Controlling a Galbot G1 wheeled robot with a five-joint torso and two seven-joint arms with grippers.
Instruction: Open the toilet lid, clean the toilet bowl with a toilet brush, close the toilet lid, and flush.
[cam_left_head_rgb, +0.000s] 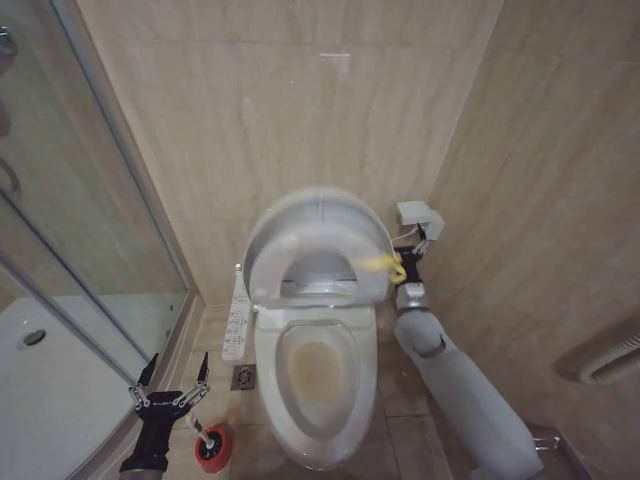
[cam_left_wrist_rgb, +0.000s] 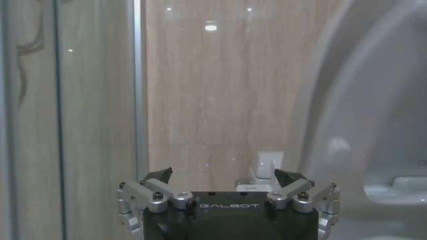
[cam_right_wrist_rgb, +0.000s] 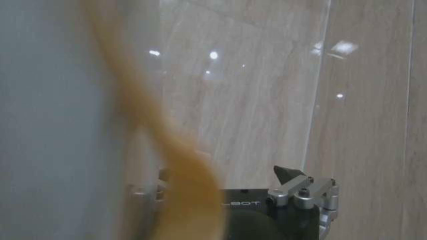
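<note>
Toilet brush (cam_left_head_rgb: 203, 434) left of toilet bowl (cam_left_head_rgb: 316, 385)

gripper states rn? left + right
Left gripper: open, empty, well above the toilet brush.
Right gripper: at the toilet lid's yellow tie; open.

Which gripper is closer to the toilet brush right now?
Left. The left gripper hovers well above the toilet brush; the right gripper is across the bowl by the toilet lid.
</note>
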